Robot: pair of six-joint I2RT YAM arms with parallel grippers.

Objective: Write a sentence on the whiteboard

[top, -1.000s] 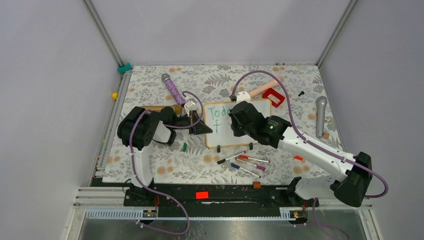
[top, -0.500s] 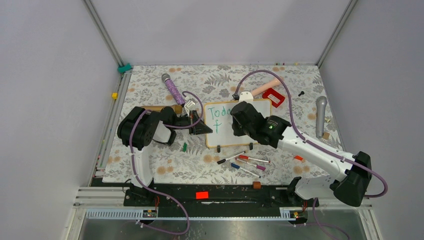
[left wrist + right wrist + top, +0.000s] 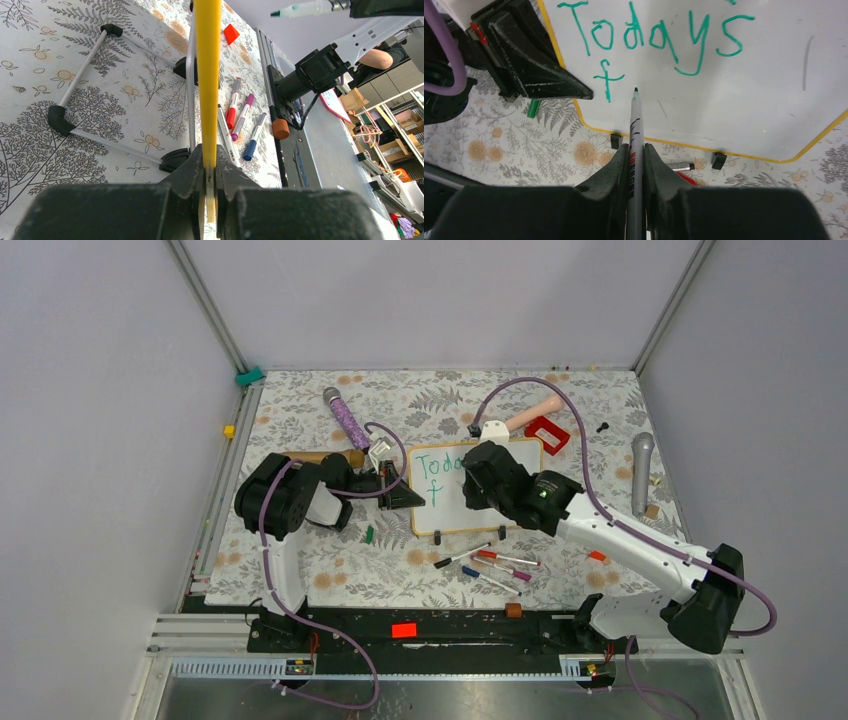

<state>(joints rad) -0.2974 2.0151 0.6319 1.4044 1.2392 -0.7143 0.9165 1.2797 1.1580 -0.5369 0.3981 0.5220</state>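
The whiteboard lies mid-table, and its white face fills the right wrist view. The sentence reads "Todays" in green, with a lone "f" below it. My left gripper is shut on the board's left frame edge, which shows as a yellow strip between its jaws. My right gripper is shut on a green marker, whose tip points at the board just right of the "f". In the left wrist view the marker seems slightly off the surface.
Several loose markers lie in front of the board, also seen as markers past the left jaws. A green cap lies left of the board. A purple microphone lies behind and to the left; a red object and a grey microphone lie to the right.
My right arm has shifted slightly, uncovering a little more of the first word. The left arm and the board have not moved.
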